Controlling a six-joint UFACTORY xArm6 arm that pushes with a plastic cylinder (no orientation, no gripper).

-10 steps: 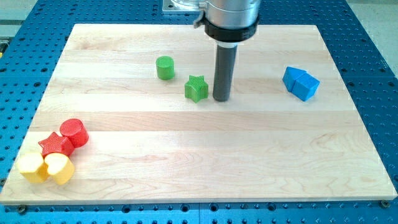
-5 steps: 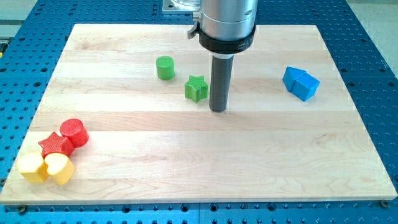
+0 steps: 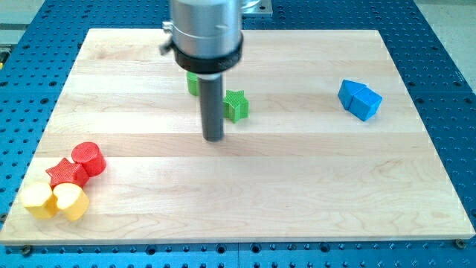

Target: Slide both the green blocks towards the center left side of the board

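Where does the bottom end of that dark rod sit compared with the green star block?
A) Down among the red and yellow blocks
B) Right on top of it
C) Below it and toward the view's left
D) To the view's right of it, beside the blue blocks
C: my tip rests on the board below the green star block and toward the view's left of it.

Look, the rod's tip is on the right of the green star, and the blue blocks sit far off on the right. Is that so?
Not quite. In the camera view my tip is on the view's left of the green star, slightly below it. The blue blocks do sit far right.
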